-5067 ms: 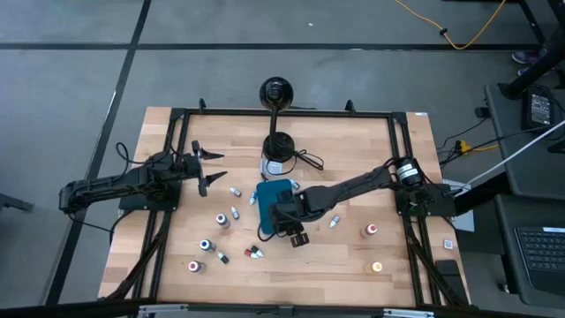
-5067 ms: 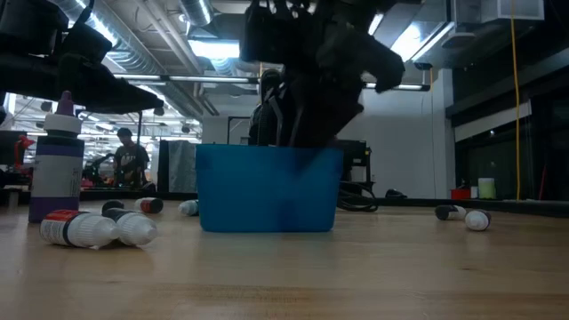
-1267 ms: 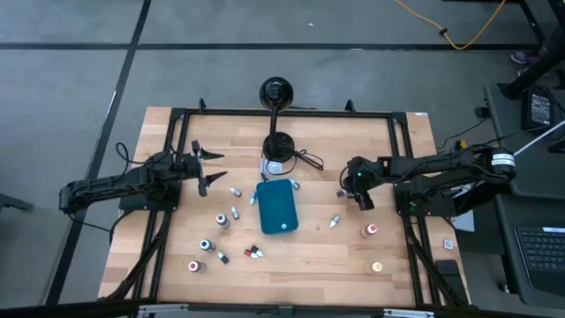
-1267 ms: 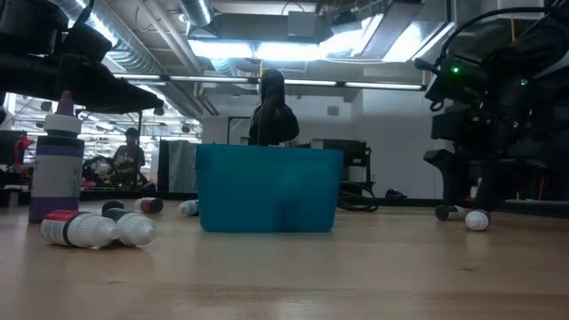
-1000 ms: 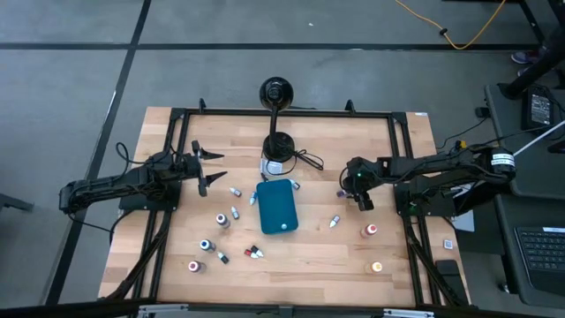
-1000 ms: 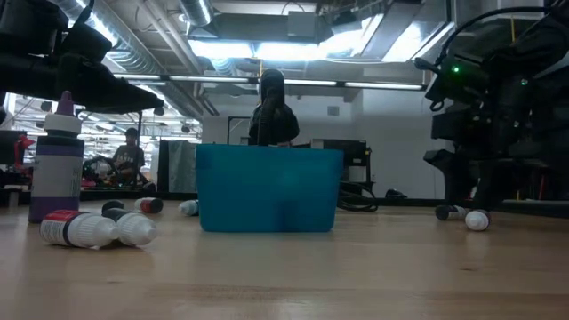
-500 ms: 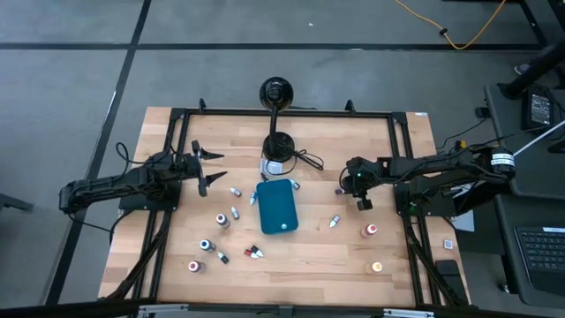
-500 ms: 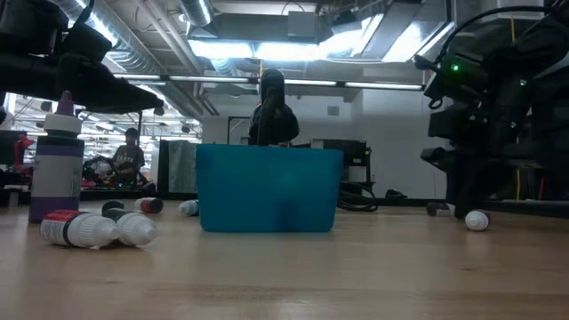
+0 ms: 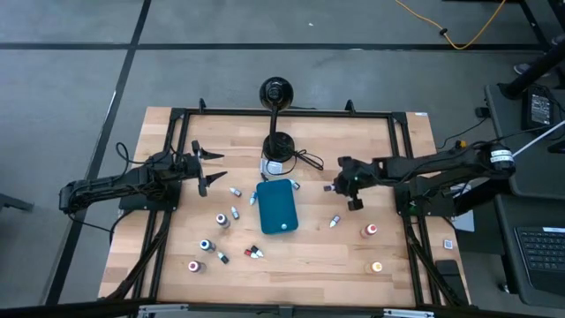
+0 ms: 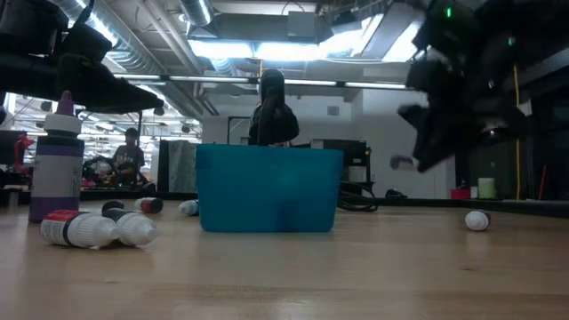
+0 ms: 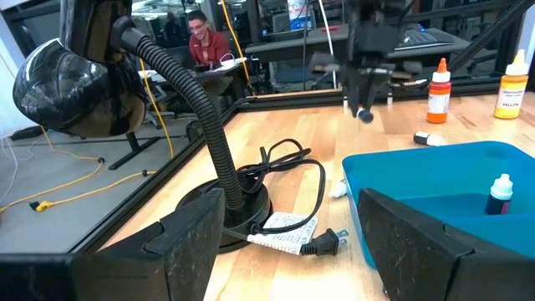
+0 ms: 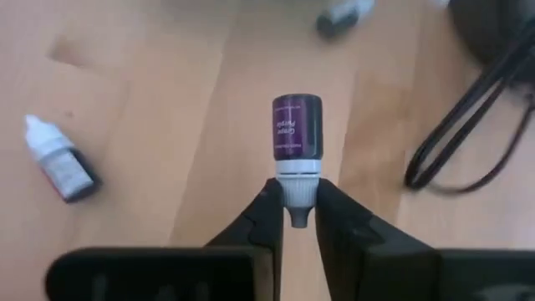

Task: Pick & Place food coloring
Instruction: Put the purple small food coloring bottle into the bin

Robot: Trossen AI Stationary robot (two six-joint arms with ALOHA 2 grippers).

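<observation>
My right gripper (image 9: 338, 187) hangs above the table to the right of the teal tray (image 9: 278, 208), shut on a small food coloring bottle (image 12: 297, 125) with a dark purple body and a white cap. The left wrist view shows this bottle (image 11: 365, 114) in the air beyond the tray (image 11: 401, 180), and one bottle (image 11: 500, 196) standing inside the tray. Several other food coloring bottles lie or stand on the wood, such as one (image 9: 335, 221) right of the tray and a pair (image 9: 254, 253) at its near side. My left gripper (image 9: 207, 168) waits open at the table's left. My right gripper pinches the bottle's white cap end (image 12: 298, 180) between its two fingers (image 12: 266, 209). The fingers come from above and lie along the bottle, whose purple body reaches out past the fingertips. The bottle is lifted clear of the table.
A black lamp base (image 9: 279, 147) with its cable (image 9: 309, 162) stands at the far side of the tray. An orange-capped and a white-capped bottle stand near the right edge. More bottles (image 9: 222, 220) are scattered left of the tray. Bare wood lies between my right gripper and the tray.
My right gripper has shut on the purple bottle that lay on the table, risen with it and moved a little toward the tray. The bottle is now lifted clear of the wood.
</observation>
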